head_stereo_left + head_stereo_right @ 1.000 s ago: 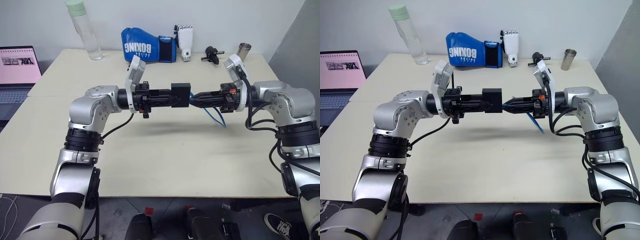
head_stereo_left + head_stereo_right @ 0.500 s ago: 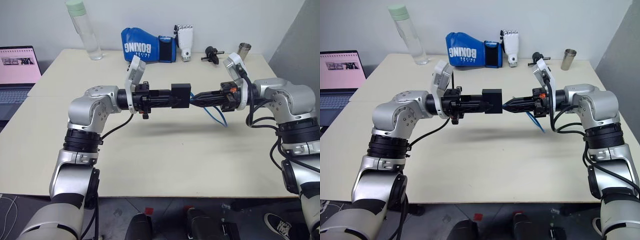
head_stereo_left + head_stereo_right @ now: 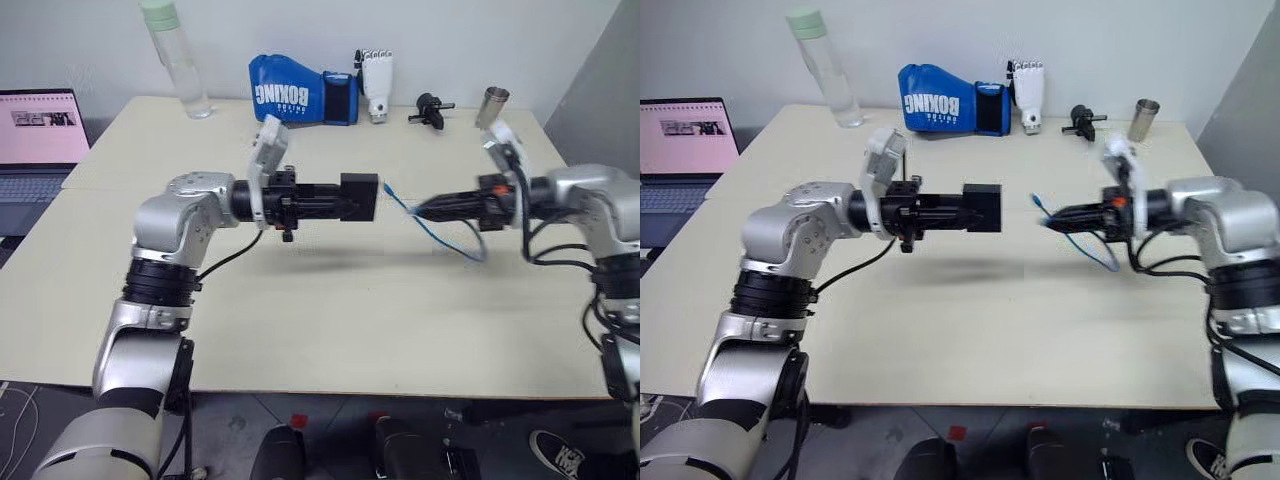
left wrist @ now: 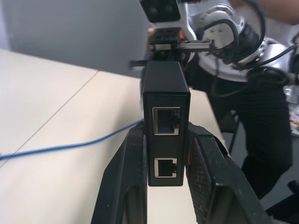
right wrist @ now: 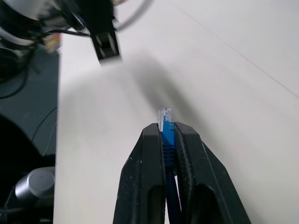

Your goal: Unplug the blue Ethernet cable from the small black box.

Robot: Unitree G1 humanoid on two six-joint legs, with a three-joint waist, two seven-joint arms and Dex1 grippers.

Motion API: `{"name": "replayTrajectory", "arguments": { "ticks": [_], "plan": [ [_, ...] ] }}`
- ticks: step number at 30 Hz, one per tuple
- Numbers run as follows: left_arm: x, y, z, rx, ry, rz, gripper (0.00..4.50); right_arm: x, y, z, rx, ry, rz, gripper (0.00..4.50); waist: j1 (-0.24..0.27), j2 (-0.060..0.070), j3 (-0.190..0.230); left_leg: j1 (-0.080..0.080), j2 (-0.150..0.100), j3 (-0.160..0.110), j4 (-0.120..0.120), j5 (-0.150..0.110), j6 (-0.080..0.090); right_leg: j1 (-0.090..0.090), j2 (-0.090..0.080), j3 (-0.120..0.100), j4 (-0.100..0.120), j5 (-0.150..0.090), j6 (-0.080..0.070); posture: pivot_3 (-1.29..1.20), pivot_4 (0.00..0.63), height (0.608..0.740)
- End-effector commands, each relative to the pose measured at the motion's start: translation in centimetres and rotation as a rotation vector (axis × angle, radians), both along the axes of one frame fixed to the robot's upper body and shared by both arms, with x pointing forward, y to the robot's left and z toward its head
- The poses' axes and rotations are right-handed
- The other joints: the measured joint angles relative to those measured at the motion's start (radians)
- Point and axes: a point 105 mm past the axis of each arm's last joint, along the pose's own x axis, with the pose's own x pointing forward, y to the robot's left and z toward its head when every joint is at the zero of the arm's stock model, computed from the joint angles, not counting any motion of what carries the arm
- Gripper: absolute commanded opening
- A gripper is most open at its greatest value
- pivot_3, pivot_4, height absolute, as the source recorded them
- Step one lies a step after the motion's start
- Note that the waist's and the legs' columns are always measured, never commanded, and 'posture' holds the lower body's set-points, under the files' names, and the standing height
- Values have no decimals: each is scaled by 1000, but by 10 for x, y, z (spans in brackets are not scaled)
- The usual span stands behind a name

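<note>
Two arms stood apart over the table [image 3: 300, 330]: left gripper [image 3: 335, 197] clamped on the box [image 3: 360, 197], right gripper [image 3: 1052, 215] pinched on the cable [image 5: 165, 128]. Its plug, seated a second earlier, hung clear of both empty ports; unplugging looked done.

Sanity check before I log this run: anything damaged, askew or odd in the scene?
Nothing stands out. The left gripper holds the small black box in the air, both its ports empty. The right gripper pinches the blue Ethernet cable by its clear plug, which looks intact.
</note>
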Motion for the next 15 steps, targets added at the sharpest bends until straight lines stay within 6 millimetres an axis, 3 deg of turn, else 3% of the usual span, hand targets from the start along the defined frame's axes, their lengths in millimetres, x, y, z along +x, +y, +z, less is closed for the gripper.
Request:
{"name": "replayTrajectory", "arguments": {
  "ticks": [1,3,5,7,9,12,15],
  "plan": [
    [-3,-6,10,-11,-54,-33,784,-4,9,18,37,-69,19,55,-6,0,0,1,0,0,0,0,0,0,0,1,1,0,0,0,150,740],
    [-3,-7,11,-10,-55,-37,784,-3,11,17,35,-85,9,55,-11,0,0,1,0,-1,0,0,0,0,1,0,1,0,0,0,150,740],
    [-2,-6,11,-7,-57,-29,784,9,7,4,-54,-161,-63,55,-10,0,0,1,0,-1,-1,0,0,0,2,0,1,0,0,0,150,740],
    [0,-3,9,-4,-59,-8,784,26,-2,-14,-155,-224,-184,55,-8,0,0,0,0,-2,-1,0,0,0,2,0,0,0,0,0,150,740],
    [0,6,3,-8,-47,42,784,41,-15,-45,-272,-298,-332,55,-4,0,0,0,0,-1,0,0,0,0,1,0,0,0,0,0,150,740],
    [-1,17,-8,-1,-30,108,784,33,-15,-90,-371,-352,-349,55,-2,0,0,0,0,0,-1,0,0,0,0,0,0,0,0,0,150,740],
    [-4,21,-10,-9,-25,142,784,21,-9,-114,-414,-378,-316,55,-2,0,0,-1,1,0,-2,0,-1,-1,0,0,0,-1,0,0,150,740]
  ]
}}
